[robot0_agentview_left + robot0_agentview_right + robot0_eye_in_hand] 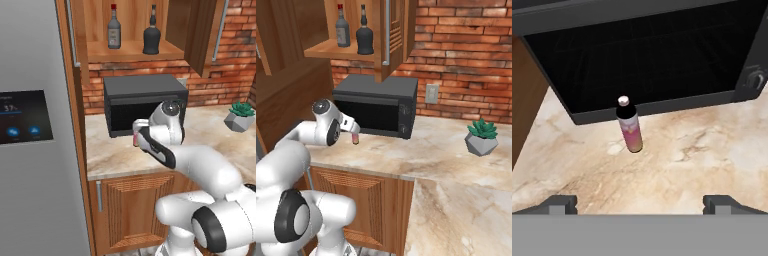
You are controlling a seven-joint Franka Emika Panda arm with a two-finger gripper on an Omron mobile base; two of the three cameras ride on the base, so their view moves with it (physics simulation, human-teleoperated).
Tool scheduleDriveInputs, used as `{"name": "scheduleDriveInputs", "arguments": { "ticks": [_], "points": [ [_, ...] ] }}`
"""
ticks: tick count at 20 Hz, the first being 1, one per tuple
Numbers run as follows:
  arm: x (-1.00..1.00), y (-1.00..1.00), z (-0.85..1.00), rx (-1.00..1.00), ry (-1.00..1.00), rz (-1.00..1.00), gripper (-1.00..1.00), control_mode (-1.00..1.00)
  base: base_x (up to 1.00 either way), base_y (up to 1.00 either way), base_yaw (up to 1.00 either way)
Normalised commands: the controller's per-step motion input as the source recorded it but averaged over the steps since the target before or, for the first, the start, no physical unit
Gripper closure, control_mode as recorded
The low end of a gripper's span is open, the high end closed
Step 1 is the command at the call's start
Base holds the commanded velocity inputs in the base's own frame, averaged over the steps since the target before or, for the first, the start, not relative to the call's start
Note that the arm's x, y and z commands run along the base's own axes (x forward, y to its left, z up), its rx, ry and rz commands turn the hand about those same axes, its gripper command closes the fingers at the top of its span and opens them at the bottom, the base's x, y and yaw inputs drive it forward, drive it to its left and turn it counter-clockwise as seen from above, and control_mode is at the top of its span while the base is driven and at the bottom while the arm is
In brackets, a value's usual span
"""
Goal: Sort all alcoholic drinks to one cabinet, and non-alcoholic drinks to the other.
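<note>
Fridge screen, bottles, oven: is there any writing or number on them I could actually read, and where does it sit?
"37" followed by a small mark, probably a percent sign: on the dark fridge screen, upper left. The small line above it is too blurred to read.
Two round blue buttons below: icons, not legible.
Clear bottle: pale label, text too small.
Dark bottle: nothing legible.
Pink bottle: pale label, blurred.
Black oven: no readable text.

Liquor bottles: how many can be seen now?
2. The clear-grey bottle with red cap and the dark round bottle stand side by side on the open cabinet's shelf, above the microwave. Others may be hidden.
</note>
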Motion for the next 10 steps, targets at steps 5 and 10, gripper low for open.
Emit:
{"name": "scheduleDriveInputs", "arguments": {
  "ticks": [5,10],
  "points": [
    [0.22,0.04,-0.13,0.00,0.00,0.06,-1.00,-1.00,0.00,0.00,0.00],
    [0.19,0.00,-0.23,0.00,0.00,0.04,-1.00,-1.00,0.00,0.00,0.00]
  ]
}}
